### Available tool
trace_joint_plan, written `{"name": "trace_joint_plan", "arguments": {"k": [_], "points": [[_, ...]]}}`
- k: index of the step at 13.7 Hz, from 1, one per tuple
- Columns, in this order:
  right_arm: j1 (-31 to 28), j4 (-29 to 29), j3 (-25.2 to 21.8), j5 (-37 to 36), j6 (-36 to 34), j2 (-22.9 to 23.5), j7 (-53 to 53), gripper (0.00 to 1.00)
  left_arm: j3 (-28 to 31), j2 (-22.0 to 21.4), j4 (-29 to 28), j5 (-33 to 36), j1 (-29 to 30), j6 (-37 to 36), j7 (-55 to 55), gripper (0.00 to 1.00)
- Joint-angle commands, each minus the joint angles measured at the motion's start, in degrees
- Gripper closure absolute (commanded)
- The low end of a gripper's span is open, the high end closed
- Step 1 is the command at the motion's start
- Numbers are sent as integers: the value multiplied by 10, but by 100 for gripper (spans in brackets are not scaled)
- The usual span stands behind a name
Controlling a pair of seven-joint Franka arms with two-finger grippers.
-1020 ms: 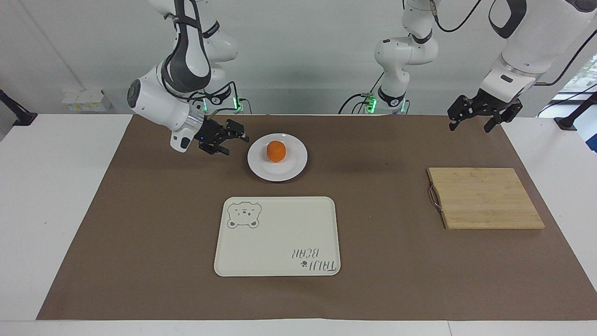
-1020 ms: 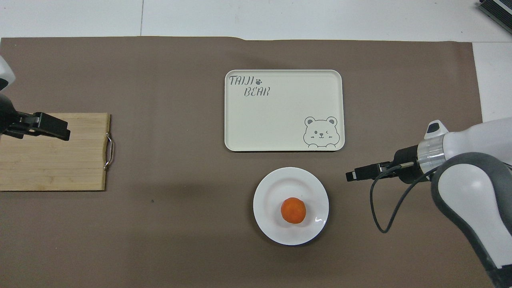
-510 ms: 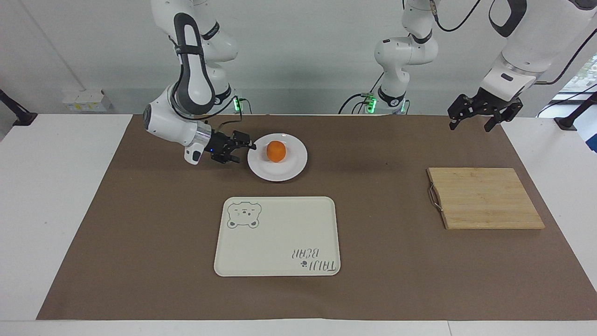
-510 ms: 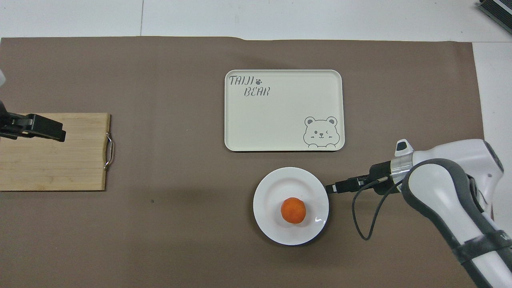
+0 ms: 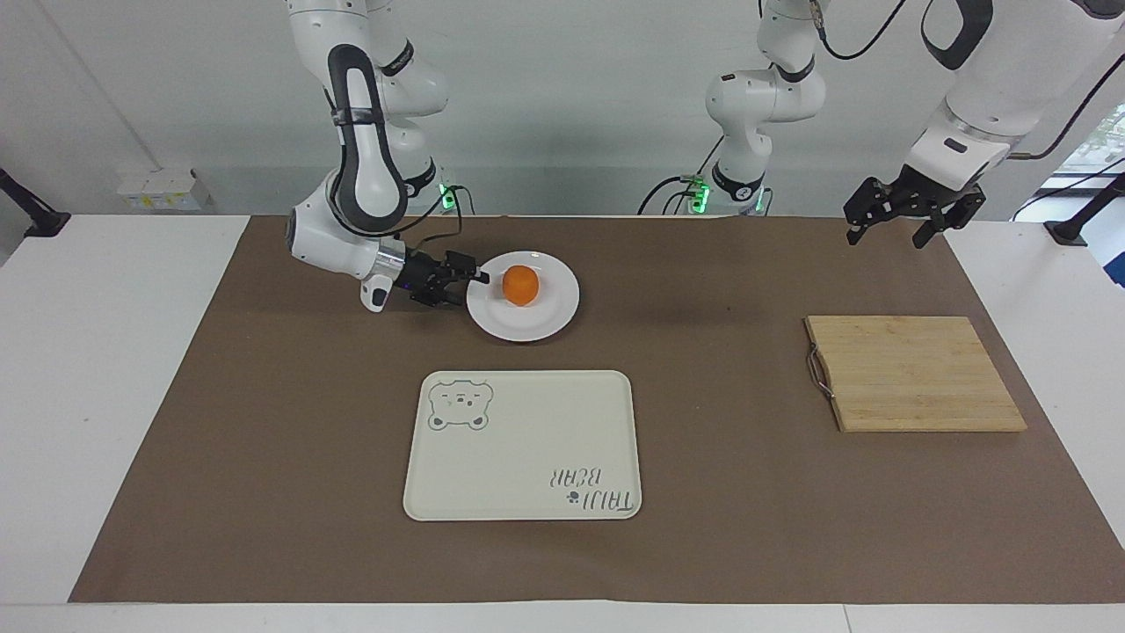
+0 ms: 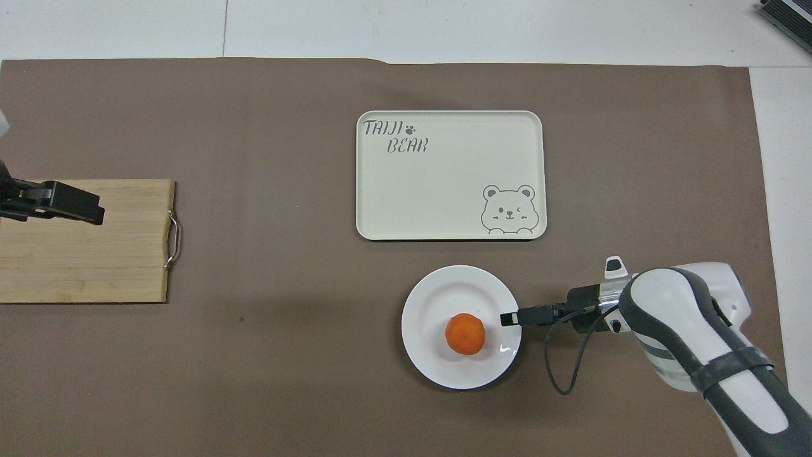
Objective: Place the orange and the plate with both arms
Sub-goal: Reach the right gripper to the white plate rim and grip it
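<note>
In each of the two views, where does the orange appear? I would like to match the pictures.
Facing view: the orange lies upper centre, on the white plate, above the bear tray.
Overhead view: the orange lies lower centre, on the plate, below the bear tray.
Shared landmark: the bear tray, farther from the robots than the plate.

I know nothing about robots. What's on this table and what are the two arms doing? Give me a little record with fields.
orange: on the plate
plate: on the brown mat, nearer the robots than the tray
tray: cream, bear print, nothing on it
cutting board: wooden, toward the left arm's end
right gripper: low, at the plate's rim
left gripper: open, waits in the air above the cutting board's side of the mat
</note>
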Motion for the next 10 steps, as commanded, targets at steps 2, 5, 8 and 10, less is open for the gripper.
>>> {"name": "trace_joint_plan", "arguments": {"k": [2, 5, 8, 10], "points": [[5, -27, -1, 22, 7, -5, -16, 0, -4, -5, -1, 8, 4, -4, 3, 0], [4, -37, -2, 21, 6, -10, -15, 0, -4, -4, 0, 9, 4, -4, 3, 0], [4, -43, -2, 21, 2, -11, -15, 12, -4, -5, 0, 8, 4, -4, 3, 0], [5, -43, -2, 21, 4, -12, -10, 41, -4, -5, 0, 8, 4, -4, 3, 0]]}}
